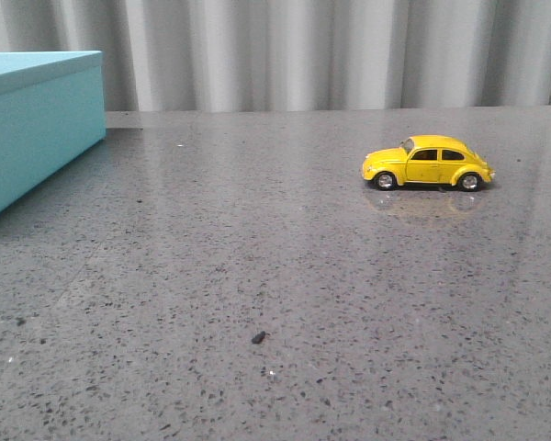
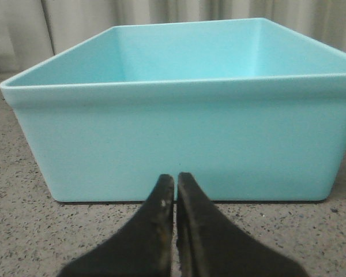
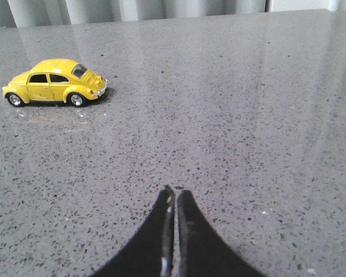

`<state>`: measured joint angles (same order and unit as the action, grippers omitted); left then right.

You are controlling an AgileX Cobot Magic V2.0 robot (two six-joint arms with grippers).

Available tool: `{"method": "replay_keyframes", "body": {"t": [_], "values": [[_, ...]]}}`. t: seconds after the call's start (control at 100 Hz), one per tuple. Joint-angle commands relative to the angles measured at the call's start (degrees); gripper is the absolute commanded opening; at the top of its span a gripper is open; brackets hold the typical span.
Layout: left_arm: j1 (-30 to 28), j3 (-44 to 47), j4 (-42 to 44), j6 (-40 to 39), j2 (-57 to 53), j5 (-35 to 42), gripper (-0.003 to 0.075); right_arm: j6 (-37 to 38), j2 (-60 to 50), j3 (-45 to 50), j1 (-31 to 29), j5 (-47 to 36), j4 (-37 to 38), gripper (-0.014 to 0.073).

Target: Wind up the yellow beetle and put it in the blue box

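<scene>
The yellow beetle stands on its wheels at the right of the grey table, nose to the left; it also shows in the right wrist view. The blue box stands at the far left; the left wrist view shows it open-topped and empty. My left gripper is shut and empty, low over the table just in front of the box's near wall. My right gripper is shut and empty over bare table, well apart from the beetle. Neither gripper shows in the front view.
The speckled grey table runs back to a pleated grey curtain. A small dark crumb lies near the front middle.
</scene>
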<state>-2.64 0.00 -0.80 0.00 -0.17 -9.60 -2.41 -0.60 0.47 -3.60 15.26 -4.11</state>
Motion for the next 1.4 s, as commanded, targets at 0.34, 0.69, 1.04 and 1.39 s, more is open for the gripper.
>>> {"method": "replay_keyframes", "body": {"t": [0.34, 0.69, 1.04, 1.39], "values": [[-0.04, 1.45, -5.41, -0.44, -1.85, 5.28, -0.0021, -0.14, -1.16, 1.28, -0.37, -5.99, -0.35, -0.0043], [-0.04, 1.45, -10.80, -0.44, -1.85, 19.85, -0.0021, -0.14, -1.08, 1.28, -0.37, -21.91, 1.62, -0.0043], [-0.04, -1.12, -10.52, -0.44, -1.66, 19.32, -0.0022, -0.14, -1.08, -0.73, -0.37, -23.35, 1.60, -0.0043], [-0.04, -15.72, -10.15, -0.44, 10.87, 8.20, -0.0021, -0.14, 7.15, -16.82, -0.37, 1.76, -2.96, -0.0042]]}}
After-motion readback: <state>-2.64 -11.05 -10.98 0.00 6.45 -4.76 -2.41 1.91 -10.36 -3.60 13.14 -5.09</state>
